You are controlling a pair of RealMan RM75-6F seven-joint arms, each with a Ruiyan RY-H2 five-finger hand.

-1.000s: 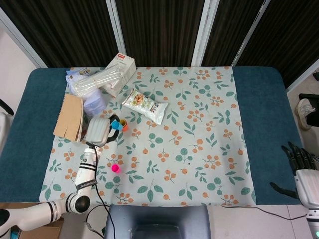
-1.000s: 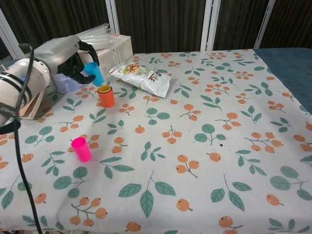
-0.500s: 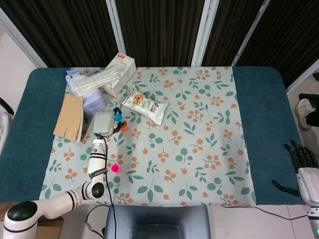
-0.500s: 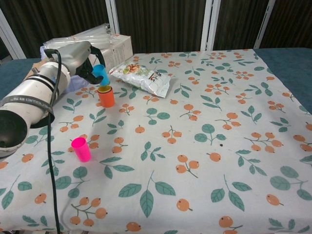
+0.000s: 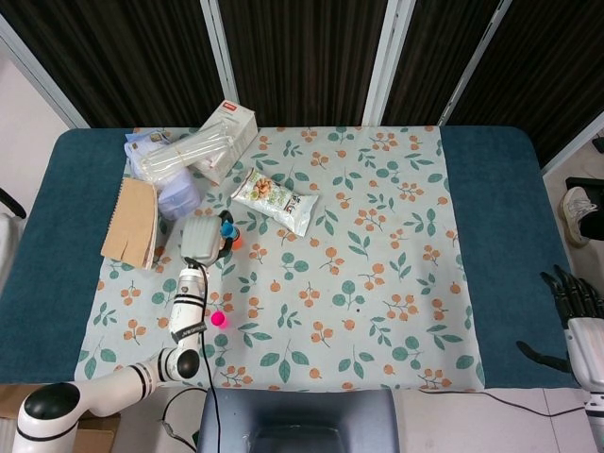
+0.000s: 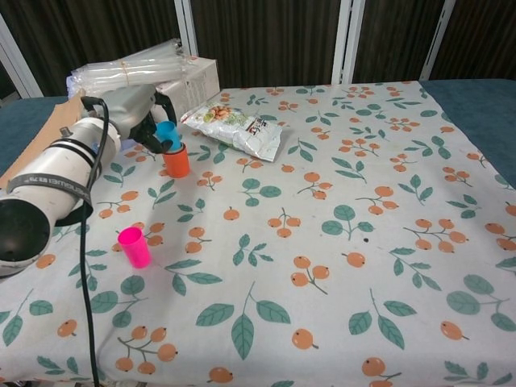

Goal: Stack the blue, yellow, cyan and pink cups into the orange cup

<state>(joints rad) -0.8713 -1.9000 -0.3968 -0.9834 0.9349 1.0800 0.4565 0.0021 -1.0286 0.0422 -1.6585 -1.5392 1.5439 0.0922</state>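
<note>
Chest view: left robot hand [image 6: 143, 121] grips the cyan cup [image 6: 168, 135], tilted, its base in the mouth of the orange cup [image 6: 176, 160] near the desk's far-left corner; pink cup [image 6: 134, 247] stands apart, nearer the left front. Head view only: right robot hand [image 5: 571, 307] off the right edge, fingers apart, holding nothing. Snack bag [image 6: 234, 126] print unreadable.
</note>
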